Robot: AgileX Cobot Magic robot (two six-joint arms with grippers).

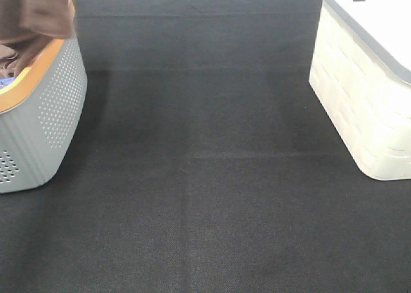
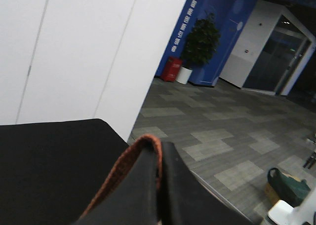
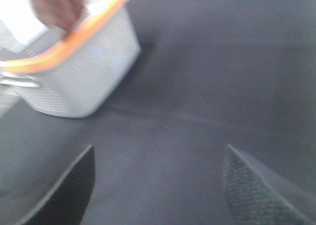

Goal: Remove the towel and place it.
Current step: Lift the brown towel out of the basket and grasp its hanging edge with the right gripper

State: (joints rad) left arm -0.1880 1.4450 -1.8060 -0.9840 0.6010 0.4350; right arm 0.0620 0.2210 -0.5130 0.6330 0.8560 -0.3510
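The reddish-brown towel (image 1: 35,10) hangs down at the far left, over the grey basket (image 1: 45,113) with the orange rim. In the left wrist view my left gripper (image 2: 159,158) is shut on the towel's stitched hem (image 2: 133,156), which folds over one finger. In the right wrist view my right gripper (image 3: 158,185) stands open above the dark table with nothing between its fingers. That view also shows the basket (image 3: 89,72) some way ahead and the towel (image 3: 57,5) above it. Neither gripper shows in the exterior high view.
A white woven-look box (image 1: 366,94) with a grey lid stands at the right edge. More cloth lies inside the basket. A black mat (image 1: 205,177) covers the table between basket and box.
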